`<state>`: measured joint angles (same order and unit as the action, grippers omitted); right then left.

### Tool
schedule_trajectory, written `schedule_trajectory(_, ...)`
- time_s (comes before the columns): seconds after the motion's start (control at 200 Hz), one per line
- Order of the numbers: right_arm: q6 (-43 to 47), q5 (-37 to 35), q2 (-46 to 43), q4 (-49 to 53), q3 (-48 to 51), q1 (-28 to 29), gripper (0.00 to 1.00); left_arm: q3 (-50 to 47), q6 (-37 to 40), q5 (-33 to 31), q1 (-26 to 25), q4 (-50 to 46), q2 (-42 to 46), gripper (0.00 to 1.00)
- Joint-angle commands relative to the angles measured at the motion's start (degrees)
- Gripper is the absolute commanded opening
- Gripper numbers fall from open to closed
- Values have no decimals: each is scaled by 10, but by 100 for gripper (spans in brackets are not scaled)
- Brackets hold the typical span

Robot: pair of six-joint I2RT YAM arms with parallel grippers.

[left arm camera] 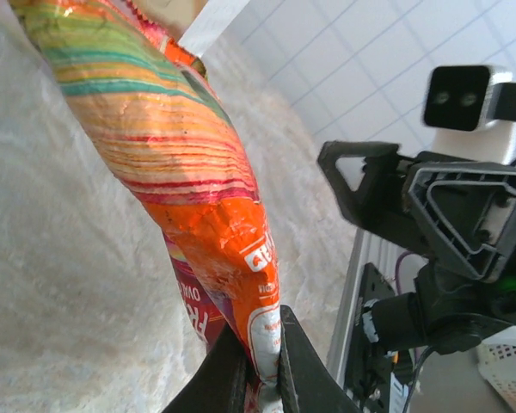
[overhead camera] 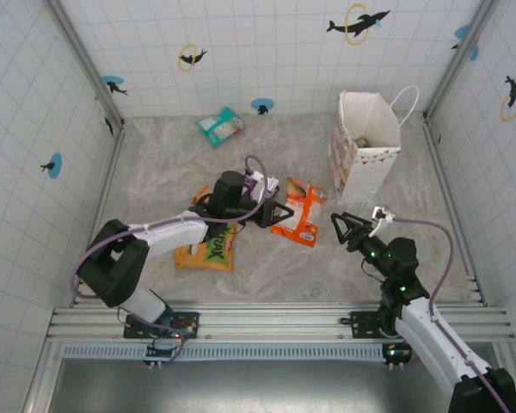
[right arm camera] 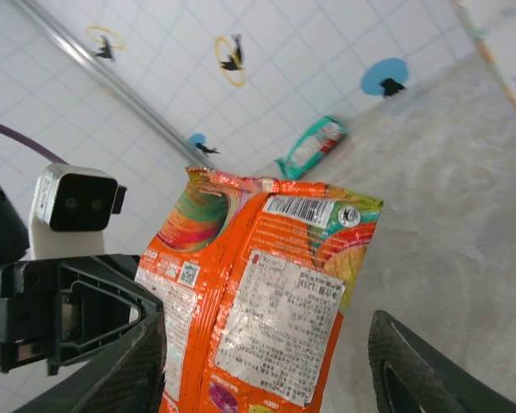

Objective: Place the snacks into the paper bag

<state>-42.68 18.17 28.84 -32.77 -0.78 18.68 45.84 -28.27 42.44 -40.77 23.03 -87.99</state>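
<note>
Top external view: my left pincer (overhead camera: pixel 279 212) is clamped on the left edge of the orange-red packet (overhead camera: pixel 301 213), about the middle of the table (overhead camera: pixel 155 172). The left wrist view shows it plainly: both fingers (left arm camera: pixel 224 383) are pressed together on the crinkled end of the packet, and the rest of it stretches away from the camera over the table. Whether its far end rests on the table I cannot tell.

My right pincer (overhead camera: pixel 339 228) hovers just to the right of that packet without touching it, jaws spread wide with nothing between them. In the right wrist view the packet appears between my two spread fingers (right arm camera: pixel 125 379) but lies beyond them. Its printed back faces me, and the left pincer grips its left side.

The paper bag (overhead camera: pixel 361 168) stands upright and open at the far right of the table, beyond my right pincer and apart from the held packet. Something small lies inside it, too dim to name. The teal packet (overhead camera: pixel 221 126) lies near the far wall (overhead camera: pixel 267 52), apart from everything else. The large orange packet (overhead camera: pixel 208 251) lies flat under my left arm (overhead camera: pixel 168 231), toward the near edge.
</note>
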Motion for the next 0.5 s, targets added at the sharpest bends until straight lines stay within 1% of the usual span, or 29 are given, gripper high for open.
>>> schedule_trajectory(0.0, -8, 49, 7, -87, 31, -2, 66, -17, 25, 43, 4, 85, 40, 0)
schedule_trajectory(0.17, -8, 117, 63, -97, -8, -2, 69, -40, 7, 96, 4, 164, 67, 0)
schedule_trajectory(0.24, -13, 127, 81, -108, -18, -3, 69, -46, 2, 116, 4, 194, 74, 0)
schedule_trajectory(0.34, -32, 138, 103, -164, -17, -2, 70, -49, -9, 143, 4, 230, 77, 0)
schedule_trajectory(0.495, -67, 204, 146, -255, -30, -1, 68, -50, -9, 151, 4, 250, 65, 0)
